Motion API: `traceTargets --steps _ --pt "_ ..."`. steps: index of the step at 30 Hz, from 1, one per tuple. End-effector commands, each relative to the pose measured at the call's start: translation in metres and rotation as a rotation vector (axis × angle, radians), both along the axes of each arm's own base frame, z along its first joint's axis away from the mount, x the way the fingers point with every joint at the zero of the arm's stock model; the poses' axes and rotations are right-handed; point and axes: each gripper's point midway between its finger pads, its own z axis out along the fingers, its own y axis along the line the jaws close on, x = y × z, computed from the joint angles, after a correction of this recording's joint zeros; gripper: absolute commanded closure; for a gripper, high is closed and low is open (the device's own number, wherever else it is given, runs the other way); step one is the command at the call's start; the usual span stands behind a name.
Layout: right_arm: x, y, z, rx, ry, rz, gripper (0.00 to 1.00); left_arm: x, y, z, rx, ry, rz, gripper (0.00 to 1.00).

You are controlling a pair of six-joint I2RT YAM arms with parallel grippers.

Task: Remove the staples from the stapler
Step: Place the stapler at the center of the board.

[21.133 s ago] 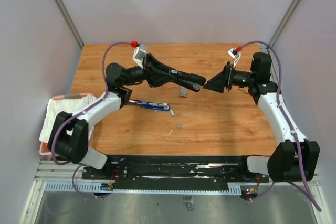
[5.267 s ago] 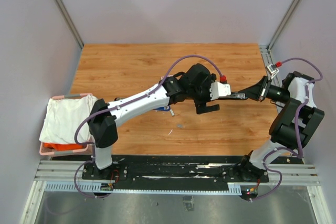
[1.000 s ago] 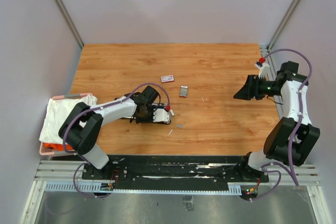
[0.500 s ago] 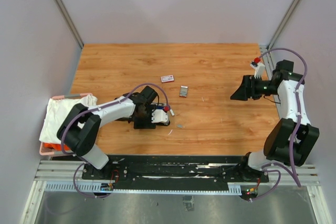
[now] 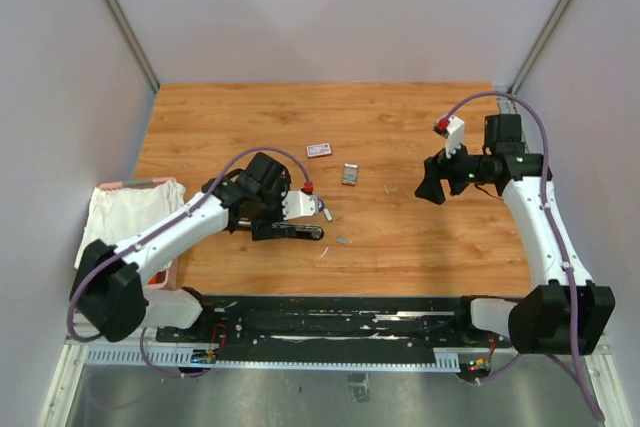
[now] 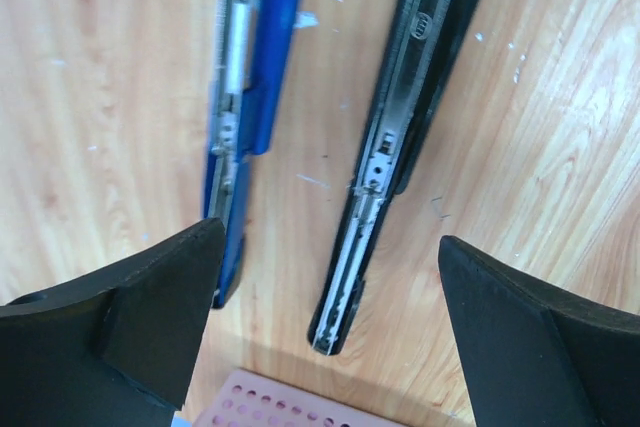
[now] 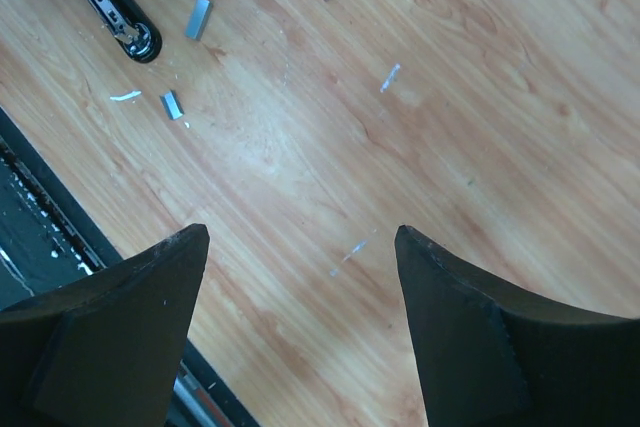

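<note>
- The left gripper (image 6: 330, 237) is being hovered just over the staplers (image 5: 300, 233), jaws spread wide, nothing pinched.
- Two long staplers are being seen lying side by side on the wooden table (image 5: 420, 247): a blue one (image 6: 265, 67) and a black one (image 6: 420, 97), with a strip of wood between them.
- The right gripper (image 7: 300, 232) is being held above bare wood, well apart from the staplers, jaws spread and empty.
- The staples (image 5: 327, 215) are lying loose on the table: a short bar (image 7: 200, 17) just beside the blue stapler's tip, a smaller piece (image 7: 172, 104) near the black stapler's tip.
- A small grey block (image 5: 350, 174) and a red-and-white flat box (image 5: 319, 150) are lying farther back.
</note>
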Motion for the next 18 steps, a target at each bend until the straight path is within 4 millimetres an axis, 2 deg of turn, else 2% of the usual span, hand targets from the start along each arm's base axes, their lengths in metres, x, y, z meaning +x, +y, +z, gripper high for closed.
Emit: traceTargets --steps 1,6,11,14,18 --pt "0.014 0.019 0.001 -0.068 -0.110 0.063 0.23 0.003 -0.004 0.050 -0.131 -0.108 0.061 0.02" --pt "0.021 0.056 -0.005 -0.112 -0.182 0.167 0.24 0.016 0.009 0.086 -0.236 -0.294 0.227 0.02" --pt "0.033 0.096 -0.023 -0.201 -0.242 0.225 0.28 0.034 0.049 0.104 -0.222 -0.495 0.493 0.02" --pt "0.036 0.119 -0.043 -0.273 -0.233 0.267 0.31 0.034 0.063 0.110 -0.278 -0.562 0.573 0.02" --pt "0.031 0.142 -0.070 -0.354 -0.202 0.336 0.33 0.019 0.065 0.122 -0.425 -0.586 0.568 0.02"
